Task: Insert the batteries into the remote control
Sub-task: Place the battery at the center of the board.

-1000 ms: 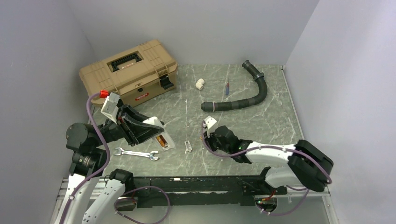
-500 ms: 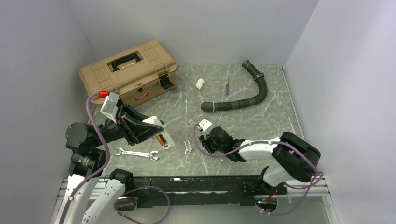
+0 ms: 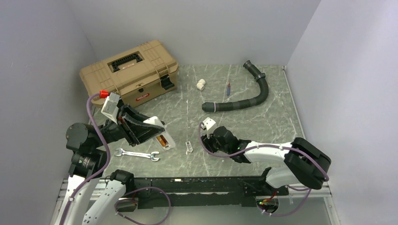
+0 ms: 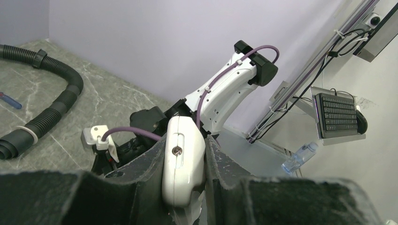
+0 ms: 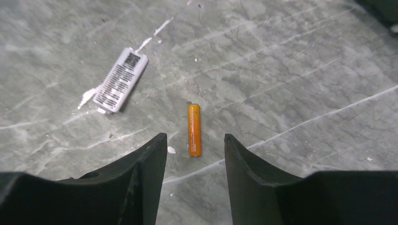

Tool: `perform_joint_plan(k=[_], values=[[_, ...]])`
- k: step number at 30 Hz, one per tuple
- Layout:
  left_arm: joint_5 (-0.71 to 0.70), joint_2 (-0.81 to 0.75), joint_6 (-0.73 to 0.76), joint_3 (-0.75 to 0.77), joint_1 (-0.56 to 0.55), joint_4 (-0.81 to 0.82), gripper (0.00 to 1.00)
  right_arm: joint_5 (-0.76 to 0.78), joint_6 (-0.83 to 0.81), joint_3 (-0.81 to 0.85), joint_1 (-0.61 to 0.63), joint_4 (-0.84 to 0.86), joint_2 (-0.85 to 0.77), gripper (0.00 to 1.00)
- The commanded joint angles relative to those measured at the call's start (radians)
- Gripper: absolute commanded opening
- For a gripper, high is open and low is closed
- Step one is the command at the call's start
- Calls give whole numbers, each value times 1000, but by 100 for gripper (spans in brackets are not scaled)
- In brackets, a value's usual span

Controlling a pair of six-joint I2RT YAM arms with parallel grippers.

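Under spread right tool (image 5: pixel 194 139): battery (image 5: pixel 194 127); left tool (image 4: pixel 185 143) clamps remote (image 4: pixel 183 171).

This is looking like a robotics lab test cell. Plain lilac partition panels (image 3: pixel 197 28) are boxing in a marble-patterned table (image 3: pixel 263 126). At the right of the left wrist view, a keyboard (image 4: pixel 339 112) and mouse (image 4: pixel 362 121) are sitting on a shelf beside a cable-strung metal rail (image 4: pixel 347 24), with a water bottle (image 4: pixel 299 157) showing below them.

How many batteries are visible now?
2. One battery lies on the table between the right gripper's fingers; another sits in the remote control that the left gripper holds. More may be hidden.
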Motion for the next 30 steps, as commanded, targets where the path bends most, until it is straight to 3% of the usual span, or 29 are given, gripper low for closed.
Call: perform_joint_plan(k=[1,4,7,15,30], values=[[-12,-2,6,22,4,48,0,11,48,33,-2,1,-91,52],[-15,-5,9,22,4,43,0,13,81,46,-3,-19,-134,55],[-19,-9,4,14,4,50,0,-23,103,61,-1,-61,-147,49],[-24,-13,-6,4,4,68,0,-94,258,-29,7,-35,-211,1],[-34,-17,21,18,4,22,0,-104,288,2,7,-52,-51,0]])
